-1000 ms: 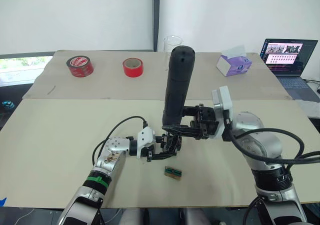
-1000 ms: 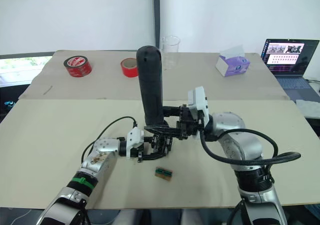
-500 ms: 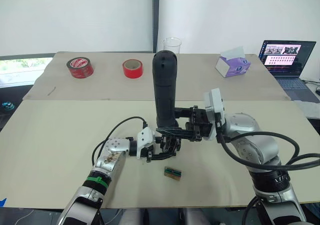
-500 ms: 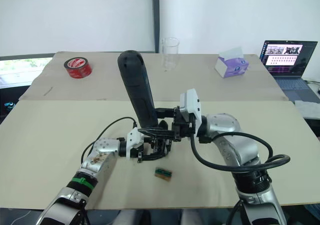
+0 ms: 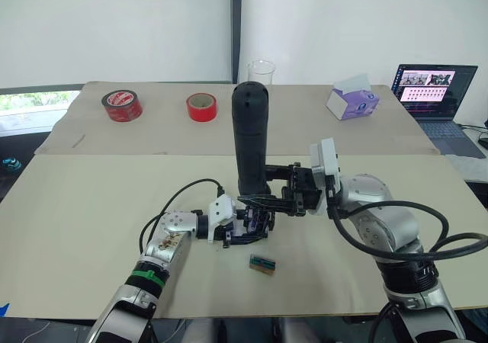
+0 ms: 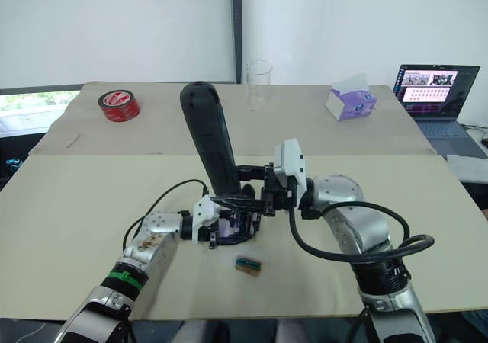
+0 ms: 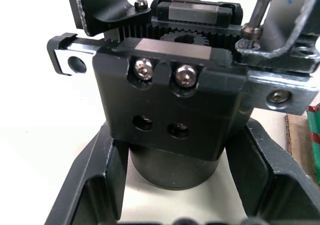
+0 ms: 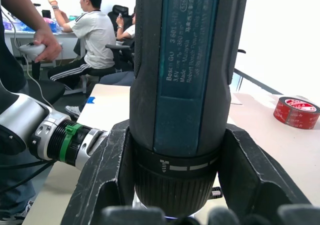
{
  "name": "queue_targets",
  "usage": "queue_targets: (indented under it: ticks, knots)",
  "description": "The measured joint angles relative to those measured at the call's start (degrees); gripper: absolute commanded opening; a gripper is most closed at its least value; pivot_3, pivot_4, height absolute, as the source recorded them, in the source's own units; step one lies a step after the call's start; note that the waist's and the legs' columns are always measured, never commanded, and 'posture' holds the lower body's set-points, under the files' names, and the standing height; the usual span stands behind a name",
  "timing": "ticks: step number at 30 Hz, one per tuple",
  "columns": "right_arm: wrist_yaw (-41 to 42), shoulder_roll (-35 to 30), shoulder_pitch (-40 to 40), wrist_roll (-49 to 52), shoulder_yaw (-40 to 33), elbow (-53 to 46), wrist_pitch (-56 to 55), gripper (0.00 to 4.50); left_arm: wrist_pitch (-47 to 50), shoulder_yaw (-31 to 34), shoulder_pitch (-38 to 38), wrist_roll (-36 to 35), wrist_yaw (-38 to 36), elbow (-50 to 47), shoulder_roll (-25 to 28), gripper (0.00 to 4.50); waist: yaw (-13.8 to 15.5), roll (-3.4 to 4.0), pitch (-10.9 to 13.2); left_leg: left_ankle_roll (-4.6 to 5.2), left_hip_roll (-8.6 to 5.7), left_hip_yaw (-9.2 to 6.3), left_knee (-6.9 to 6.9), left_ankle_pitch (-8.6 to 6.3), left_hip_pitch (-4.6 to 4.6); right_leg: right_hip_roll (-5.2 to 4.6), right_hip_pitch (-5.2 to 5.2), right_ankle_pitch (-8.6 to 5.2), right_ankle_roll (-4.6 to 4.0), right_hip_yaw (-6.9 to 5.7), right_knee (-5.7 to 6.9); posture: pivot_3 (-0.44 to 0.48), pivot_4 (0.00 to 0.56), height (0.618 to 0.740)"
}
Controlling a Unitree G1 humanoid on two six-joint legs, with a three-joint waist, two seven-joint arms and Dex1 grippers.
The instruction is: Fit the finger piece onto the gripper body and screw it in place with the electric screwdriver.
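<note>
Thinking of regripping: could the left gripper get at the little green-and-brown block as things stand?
Probably not yet. The left gripper is shut on the gripper body, so it would have to let go first. The green-and-brown block itself lies bare on the table nearby.

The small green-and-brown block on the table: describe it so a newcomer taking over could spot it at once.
Start at the tall black electric screwdriver standing mid-table in the right gripper. Just below it the left gripper holds the black gripper body. The green-and-brown block lies flat on the table nearer the robot, apart from both, the only loose coloured piece there.
</note>
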Motion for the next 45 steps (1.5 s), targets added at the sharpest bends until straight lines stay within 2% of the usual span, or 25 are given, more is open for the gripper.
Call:
queue_targets:
  ticks: [21, 33, 44, 45]
  knots:
    - [0.8, 0.0, -0.2, 2.5, -1.2, 1.0, 0.8, 1.92, 0.0, -0.4, 0.0, 0.0, 0.6, -0.2, 0.1, 2.29, 0.0, -0.01, -0.1, 0.0, -0.01, 0.0, -0.06, 0.0, -0.04, -0.2, -0.07, -0.05, -0.08, -0.02, 0.0, 0.0, 0.15, 0.74]
    - [1.8, 0.6, -4.1, 5.1, -5.9, 0.8, 1.7, 1.92, 1.0, -1.2, 0.0, 0.0, 1.9, -1.0, 0.3, 2.29, 0.2, 0.05, 0.1, 0.01, -0.05, -0.01, -0.04, 0.0, -0.17, -0.28, -0.16, -0.02, -0.04, -0.05, -0.02, 0.0, 0.15, 0.74]
    - [1.4, -5.3, -7.1, 12.5, -10.6, -4.9, 6.8, 1.92, -0.1, -1.5, -0.7, 0.1, 3.0, 0.4, 0.1, 2.29, 0.2, 0.05, 0.1, 0.03, -0.05, -0.03, -0.05, 0.01, -0.17, -0.61, -0.15, -0.08, -0.15, -0.05, -0.04, 0.0, 0.15, 0.74]
    - [1.0, -5.8, -7.2, 13.2, -11.3, -5.7, 7.5, 1.92, -0.2, -1.5, -0.7, 0.0, 3.1, 0.5, 0.1, 3.3, 0.2, 0.05, 0.1, 0.03, -0.04, -0.04, -0.05, 0.01, -0.17, -0.63, -0.15, -0.08, -0.15, -0.05, -0.04, 0.0, 0.15, 0.74]
